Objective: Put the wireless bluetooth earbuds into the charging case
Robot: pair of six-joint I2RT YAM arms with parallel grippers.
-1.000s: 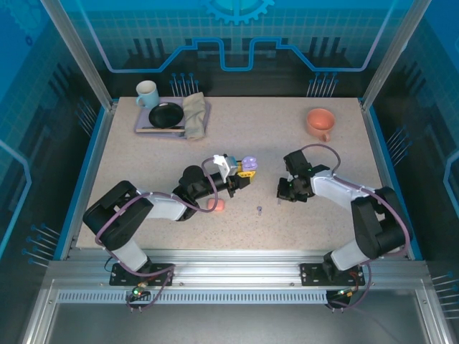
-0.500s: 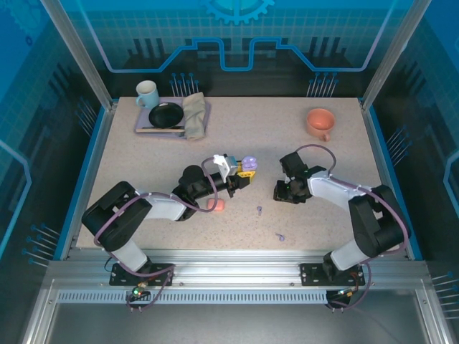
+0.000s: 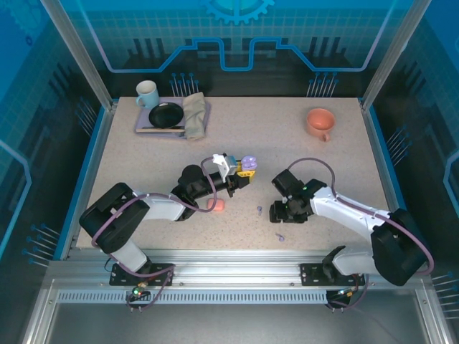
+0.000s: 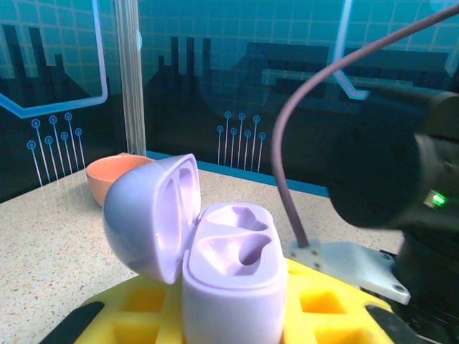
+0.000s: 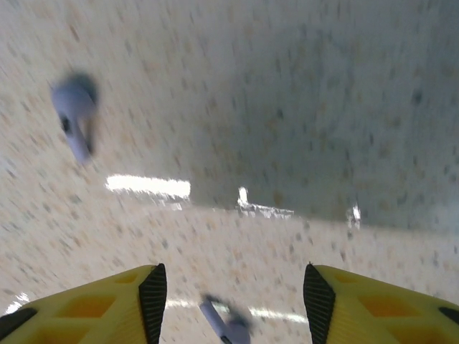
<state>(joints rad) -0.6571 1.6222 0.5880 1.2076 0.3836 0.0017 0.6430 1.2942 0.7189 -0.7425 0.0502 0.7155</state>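
Lilac case (image 4: 233, 279) clamped in left gripper (image 3: 244, 173), lid open. Right gripper (image 5: 234, 287) is spread over an earbud (image 5: 224, 326) near the bench (image 3: 344, 158) front edge. Looks like pickup, needs lowering then pinching.

No legible text, label, brand or number on any surface; blue backdrop (image 3: 237, 43) carries only line graphics and a gear outline (image 3: 237, 8); no lettering.

At the far left corner of the counter (image 3: 337, 165), a tray (image 3: 154, 131) carries a mug (image 3: 147, 92), a plate (image 3: 166, 115) and a cloth (image 3: 194, 115). A cup (image 3: 319, 122) sits near the far right corner. Mid-counter, the left pincer (image 3: 244, 172) holds an open case (image 3: 249, 164), with a second case (image 3: 217, 205) on the counter just nearer. One earbud (image 3: 259, 210) lies between the second case and the right pincer (image 3: 275, 212), and another earbud (image 3: 280, 236) lies closer to the near edge.
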